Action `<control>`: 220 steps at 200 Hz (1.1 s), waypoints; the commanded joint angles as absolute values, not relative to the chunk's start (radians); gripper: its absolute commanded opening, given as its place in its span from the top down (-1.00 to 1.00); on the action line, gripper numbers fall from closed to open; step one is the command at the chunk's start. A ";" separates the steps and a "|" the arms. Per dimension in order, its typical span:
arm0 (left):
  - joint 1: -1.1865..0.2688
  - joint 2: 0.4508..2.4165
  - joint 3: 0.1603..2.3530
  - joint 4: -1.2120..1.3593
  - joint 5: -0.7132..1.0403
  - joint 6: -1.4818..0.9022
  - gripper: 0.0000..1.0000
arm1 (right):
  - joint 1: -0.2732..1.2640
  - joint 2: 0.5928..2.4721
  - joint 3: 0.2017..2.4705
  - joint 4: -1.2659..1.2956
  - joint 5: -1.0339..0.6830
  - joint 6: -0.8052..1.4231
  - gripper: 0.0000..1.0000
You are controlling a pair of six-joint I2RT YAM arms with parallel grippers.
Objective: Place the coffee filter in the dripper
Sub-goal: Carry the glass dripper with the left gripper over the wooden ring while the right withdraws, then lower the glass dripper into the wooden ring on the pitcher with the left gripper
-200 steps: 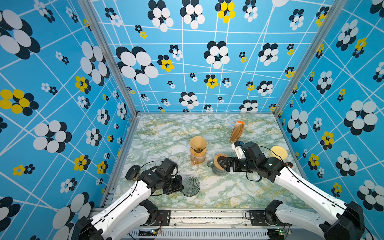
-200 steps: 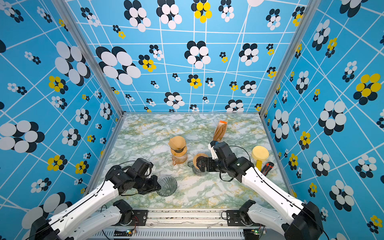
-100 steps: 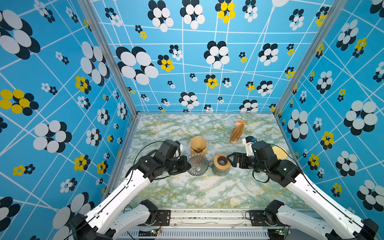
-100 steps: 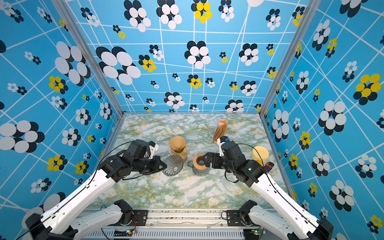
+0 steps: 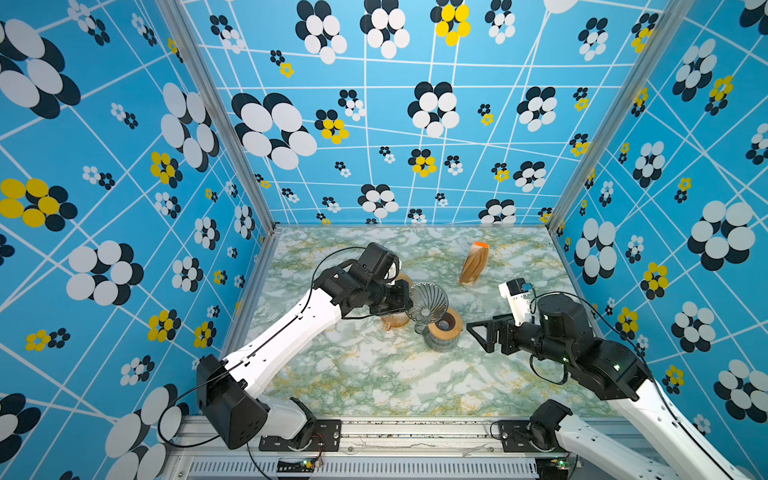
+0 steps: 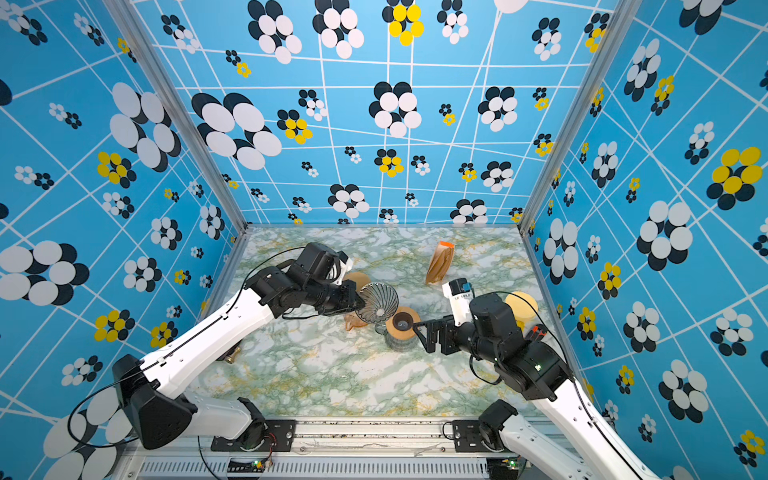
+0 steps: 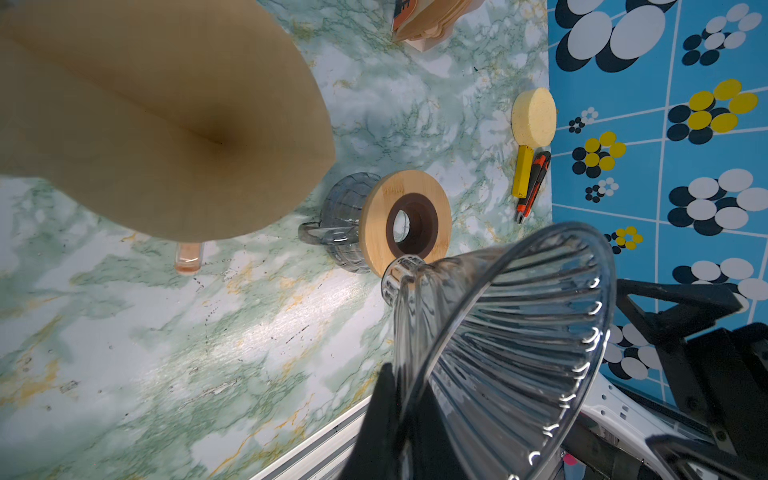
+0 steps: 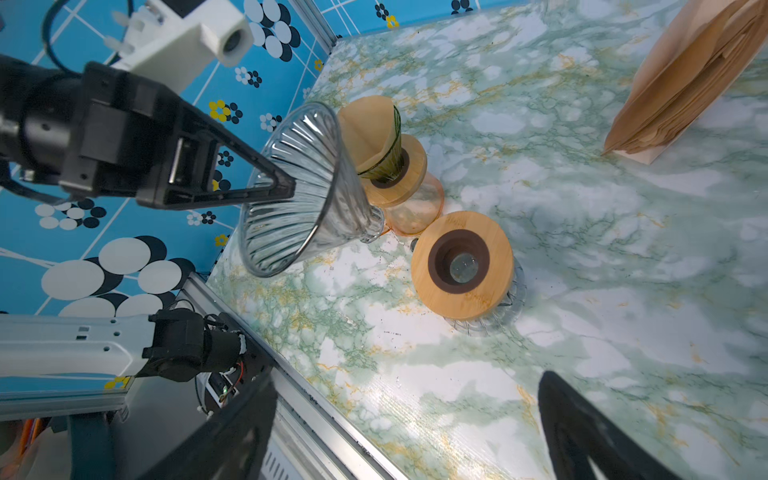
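My left gripper (image 5: 405, 300) is shut on the rim of a clear ribbed glass dripper (image 5: 428, 301), held tilted in the air. The dripper's narrow neck (image 7: 401, 274) points at a glass server with a wooden ring collar (image 5: 444, 326) and hangs just above and left of it. My right gripper (image 5: 476, 336) stands open and empty to the right of that server. A pack of brown coffee filters (image 5: 473, 264) stands upright at the back. One brown filter (image 8: 368, 129) sits in a green dripper on an orange carafe (image 8: 415, 208) behind the clear dripper.
A yellow round sponge brush (image 7: 534, 116) and an orange-black utility knife (image 7: 534, 183) lie by the right wall. A small brass object (image 6: 232, 355) lies near the left wall under my left arm. The table's metal front rail (image 8: 332, 419) runs below the right gripper.
My left arm has lifted the clear dripper from the front left and carried it back and right to the wooden-collared server. My right gripper has drawn back to the right, away from the server.
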State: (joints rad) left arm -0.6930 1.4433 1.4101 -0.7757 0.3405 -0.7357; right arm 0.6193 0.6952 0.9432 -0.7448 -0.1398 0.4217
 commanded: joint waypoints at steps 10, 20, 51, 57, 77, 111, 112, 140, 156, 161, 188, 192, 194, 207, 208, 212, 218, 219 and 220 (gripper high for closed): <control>-0.720 1.534 1.518 -0.766 0.344 -0.698 0.83 | 0.617 0.639 0.970 -0.834 -0.068 0.391 -0.99; -0.724 1.560 1.536 -0.759 0.344 -0.698 0.83 | 0.615 0.627 0.967 -0.848 -0.056 0.394 -0.99; -0.740 1.622 1.564 -0.722 0.354 -0.717 0.83 | 0.617 0.596 0.963 -0.875 -0.051 0.393 -0.98; -0.746 1.634 1.575 -0.727 0.350 -0.718 0.83 | 0.617 0.590 0.961 -0.876 -0.051 0.392 -0.99; -0.762 1.670 1.598 -0.742 0.342 -0.716 0.83 | 0.616 0.574 0.956 -0.876 -0.046 0.387 -0.98; -0.780 1.702 1.594 -0.732 0.341 -0.725 0.83 | 0.617 0.580 0.943 -0.881 -0.031 0.382 -0.98; -0.780 1.703 1.594 -0.732 0.341 -0.726 0.83 | 0.617 0.581 0.943 -0.881 -0.031 0.382 -0.98; -0.790 1.718 1.594 -0.730 0.339 -0.726 0.83 | 0.617 0.582 0.935 -0.880 -0.035 0.383 -0.99; -0.793 1.723 1.592 -0.730 0.339 -0.729 0.83 | 0.617 0.588 0.935 -0.884 -0.032 0.382 -0.98; -0.792 1.726 1.592 -0.730 0.339 -0.729 0.83 | 0.616 0.589 0.936 -0.882 -0.031 0.381 -0.99; -0.795 1.730 1.581 -0.732 0.338 -0.726 0.83 | 0.616 0.595 0.933 -0.867 -0.031 0.385 -0.98; -0.795 1.730 1.578 -0.731 0.337 -0.724 0.83 | 0.617 0.595 0.934 -0.863 -0.032 0.385 -0.98; -0.796 1.730 1.576 -0.730 0.336 -0.724 0.83 | 0.616 0.595 0.932 -0.862 -0.033 0.387 -0.98; -0.795 1.733 1.573 -0.729 0.339 -0.721 0.83 | 0.617 0.598 0.931 -0.855 -0.039 0.388 -0.98; -0.795 1.733 1.572 -0.730 0.338 -0.721 0.83 | 0.617 0.598 0.932 -0.855 -0.038 0.388 -0.98; -0.795 1.734 1.572 -0.730 0.338 -0.720 0.83 | 0.617 0.601 0.931 -0.854 -0.040 0.388 -0.98; -0.794 1.738 1.571 -0.730 0.339 -0.719 0.83 | 0.617 0.602 0.934 -0.853 -0.043 0.389 -0.98; -0.794 1.738 1.571 -0.729 0.339 -0.719 0.83 | 0.617 0.603 0.934 -0.853 -0.043 0.390 -0.98; -0.794 1.738 1.571 -0.729 0.339 -0.719 0.83 | 0.617 0.603 0.934 -0.854 -0.043 0.390 -0.98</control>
State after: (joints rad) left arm -0.7879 1.7264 1.5627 -0.7540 0.3401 -0.7238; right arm 0.6193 0.5949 0.9424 -0.8597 -0.0532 0.3962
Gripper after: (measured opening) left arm 0.086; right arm 0.991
